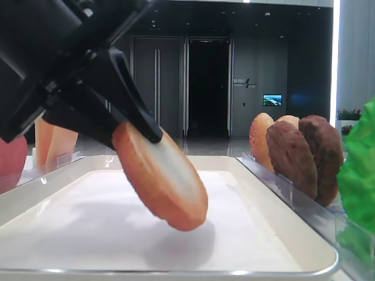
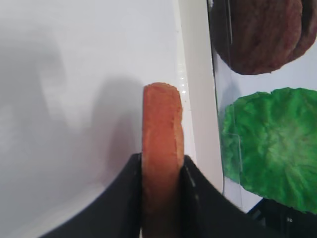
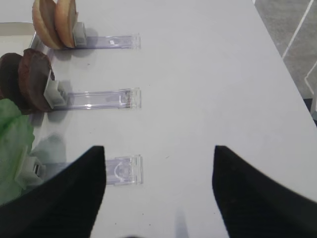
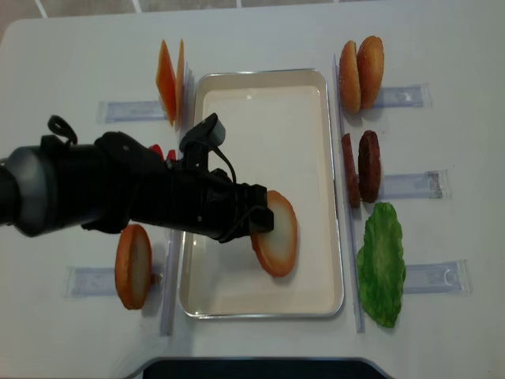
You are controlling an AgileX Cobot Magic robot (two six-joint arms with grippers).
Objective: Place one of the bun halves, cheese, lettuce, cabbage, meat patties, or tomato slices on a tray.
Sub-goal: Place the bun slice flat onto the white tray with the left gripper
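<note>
Bun half (image 4: pixel 278 234) being lowered onto tray (image 4: pixel 260 79).
Clamped on edge in left tool (image 2: pixel 161 171), tilted over the liner, lower rim near or touching it. Next: settle flat, then part the jaws. Right tool (image 3: pixel 158 191) spread wide over tabletop (image 3: pixel 198 74), holding nothing.

White table (image 4: pixel 260 39), tray (image 4: pixel 331 181), clear holders (image 4: pixel 410 185)

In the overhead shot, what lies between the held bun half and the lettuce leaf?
Only a bare strip of the tray liner, its right rim and a clear upright rail separate the bun half, gripped by the left gripper, from the lettuce.
</note>
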